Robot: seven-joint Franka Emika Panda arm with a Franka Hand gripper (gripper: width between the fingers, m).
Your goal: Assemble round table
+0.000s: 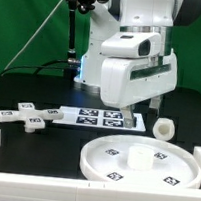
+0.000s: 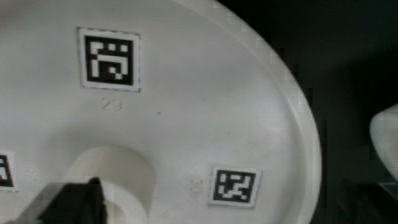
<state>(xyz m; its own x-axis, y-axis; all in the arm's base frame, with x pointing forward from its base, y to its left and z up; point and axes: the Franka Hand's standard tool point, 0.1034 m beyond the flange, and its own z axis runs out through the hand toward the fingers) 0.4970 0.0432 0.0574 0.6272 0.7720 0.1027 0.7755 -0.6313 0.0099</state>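
Wrist view shows the large round white plastic disc [image 2: 178, 110] lying flat beneath my gripper [image 1: 137, 114]; I cannot tell my jaws' spread, and I should probably square up over its rim before lowering.

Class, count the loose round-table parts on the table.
3: cross-shaped foot, exterior view's left; cylinder leg, its right; round disc in front. Others may be hidden.

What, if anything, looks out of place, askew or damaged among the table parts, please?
Nothing stands out: the round disc lies flat and unbroken, with the cylinder leg and cross-shaped foot resting separately nearby.
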